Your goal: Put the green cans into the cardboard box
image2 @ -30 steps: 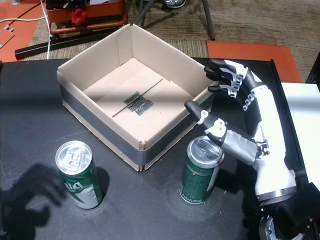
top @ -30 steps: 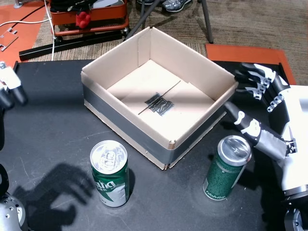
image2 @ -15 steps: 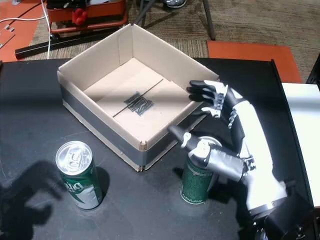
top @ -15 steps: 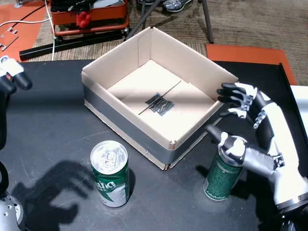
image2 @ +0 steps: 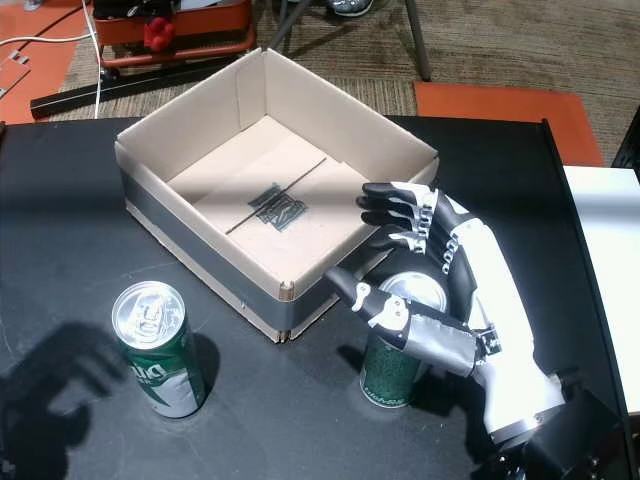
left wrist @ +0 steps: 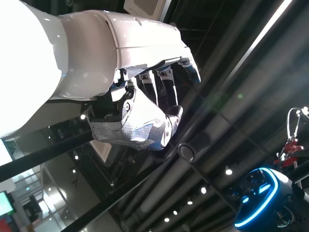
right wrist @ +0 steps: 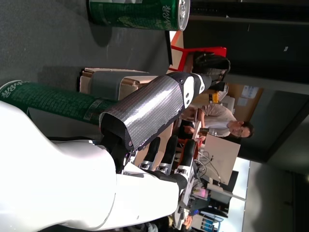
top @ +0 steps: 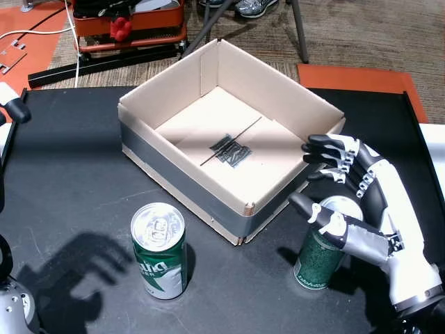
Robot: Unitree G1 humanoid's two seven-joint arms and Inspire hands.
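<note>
Two green cans stand upright on the black table in both head views. One can point(top: 159, 250) point(image2: 159, 350) is in front of the cardboard box point(top: 182, 182) point(image2: 196, 243), untouched. My right hand point(top: 361, 202) point(image2: 452, 285) is cupped over the other can point(top: 318, 262) point(image2: 390, 370) at the box's right corner, thumb on its near-left side and fingers spread beyond its top, not closed on it. In the right wrist view the thumb point(right wrist: 154, 104) lies alongside this can point(right wrist: 48, 99). My left hand point(left wrist: 140, 113) is raised off to the left, fingers loosely apart, holding nothing.
The box is empty inside. Beyond the table point(top: 69, 167) lie a red-orange frame point(top: 128, 21), a black bar, orange mats point(top: 354, 75) and a person's shoes point(top: 254, 7). A seated person point(right wrist: 217, 121) shows far off in the right wrist view.
My right hand has swung left from beside the table edge and come down around the right can's top. My left hand has drifted up to the left edge of the head view.
</note>
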